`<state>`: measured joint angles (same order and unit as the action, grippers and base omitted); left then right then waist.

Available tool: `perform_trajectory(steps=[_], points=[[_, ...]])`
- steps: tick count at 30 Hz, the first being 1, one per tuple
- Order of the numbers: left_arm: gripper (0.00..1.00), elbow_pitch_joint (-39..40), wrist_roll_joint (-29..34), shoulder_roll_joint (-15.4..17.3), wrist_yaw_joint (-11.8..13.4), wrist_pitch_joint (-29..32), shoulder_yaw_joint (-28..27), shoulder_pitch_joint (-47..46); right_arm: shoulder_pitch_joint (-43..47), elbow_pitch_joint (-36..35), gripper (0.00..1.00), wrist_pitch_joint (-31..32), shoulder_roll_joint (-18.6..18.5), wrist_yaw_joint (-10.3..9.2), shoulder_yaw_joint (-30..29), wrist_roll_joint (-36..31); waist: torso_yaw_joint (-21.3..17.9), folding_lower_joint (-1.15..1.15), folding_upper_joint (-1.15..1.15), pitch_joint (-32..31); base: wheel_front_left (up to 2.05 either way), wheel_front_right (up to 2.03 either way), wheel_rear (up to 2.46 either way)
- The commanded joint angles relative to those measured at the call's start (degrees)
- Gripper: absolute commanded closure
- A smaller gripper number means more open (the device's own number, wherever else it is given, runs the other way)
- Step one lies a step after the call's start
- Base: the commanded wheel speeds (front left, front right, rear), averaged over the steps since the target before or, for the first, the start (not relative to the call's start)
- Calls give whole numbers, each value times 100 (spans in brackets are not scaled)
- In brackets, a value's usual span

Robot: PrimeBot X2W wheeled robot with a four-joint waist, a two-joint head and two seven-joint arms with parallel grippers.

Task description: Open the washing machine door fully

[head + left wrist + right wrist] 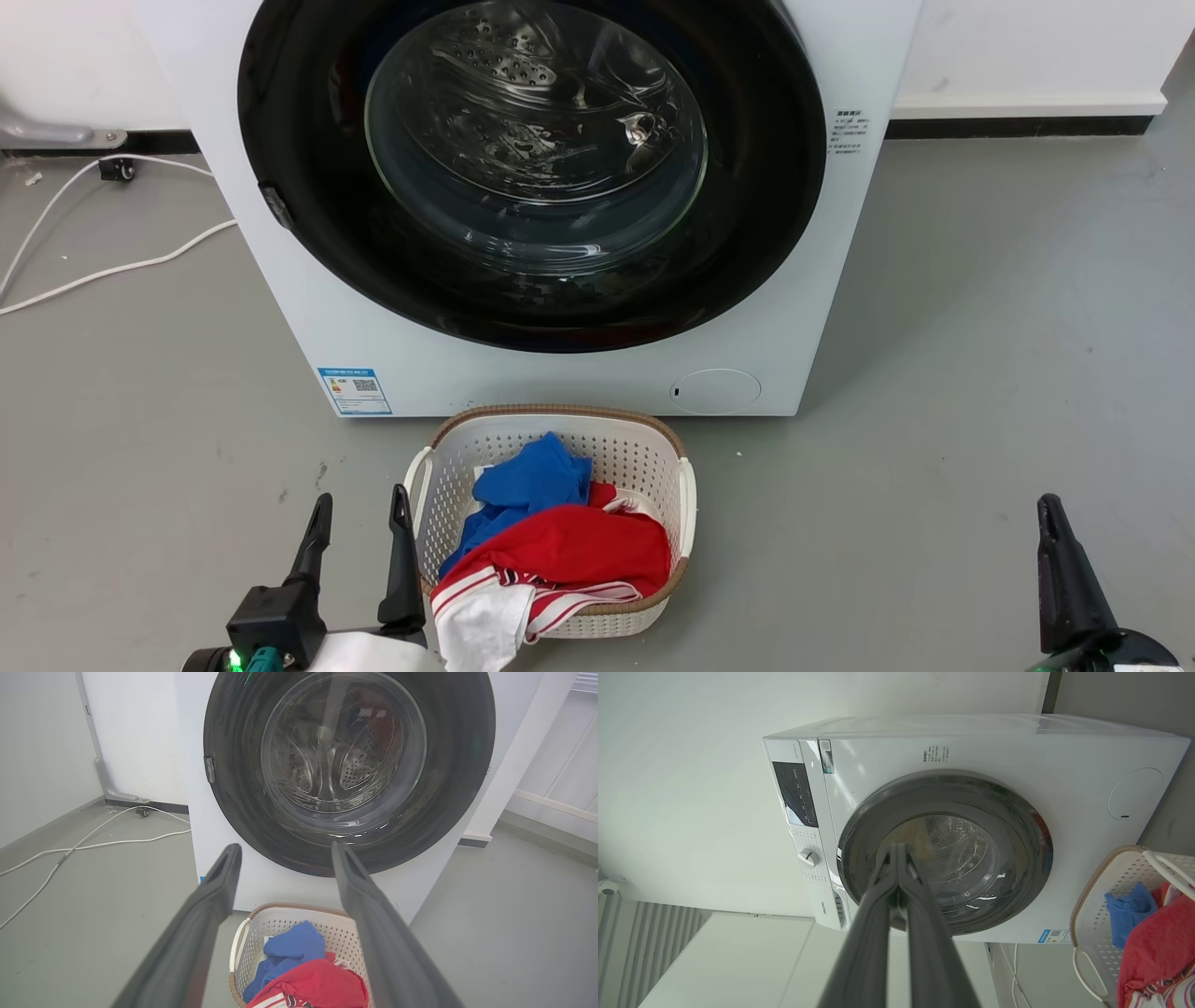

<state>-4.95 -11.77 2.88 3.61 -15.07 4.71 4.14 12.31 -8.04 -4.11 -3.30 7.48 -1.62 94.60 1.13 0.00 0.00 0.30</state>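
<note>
I see the washing machine door [532,168] shut flush on the washing machine [560,378], filling the upper centre of the head view. Left gripper [361,497] sits lower left beside the laundry basket [560,409], fingers [219,882] spread apart and empty. Right gripper [1049,511] sits lower right, well clear of the door, fingers [878,896] pressed together on nothing.

The top of the frame cuts off the washing machine door [532,159]; print on the blue label [355,390] is too small to read.
</note>
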Motion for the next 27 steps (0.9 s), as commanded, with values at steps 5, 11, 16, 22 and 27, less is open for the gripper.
perform_trajectory(steps=[5,11,16,22,27], points=[[0,79,74,0,40,-16,-2,1,-18,91,100,64,33,3,-133,26,19,0,0,64,0,0,0],[0,197,141,-1,72,-16,51,-177,-418,372,100,179,17,3,-568,179,103,0,0,331,0,0,0],[0,295,204,0,98,-16,62,-318,-925,639,100,361,-155,3,-998,245,177,0,0,582,0,0,0],[0,442,294,-1,150,-16,70,-554,-1898,1187,100,717,-537,3,-1584,352,268,0,0,1010,0,0,0],[0,557,324,0,181,-16,99,-768,-2830,1692,100,1056,-918,3,-1941,440,323,0,0,1399,0,0,0]])
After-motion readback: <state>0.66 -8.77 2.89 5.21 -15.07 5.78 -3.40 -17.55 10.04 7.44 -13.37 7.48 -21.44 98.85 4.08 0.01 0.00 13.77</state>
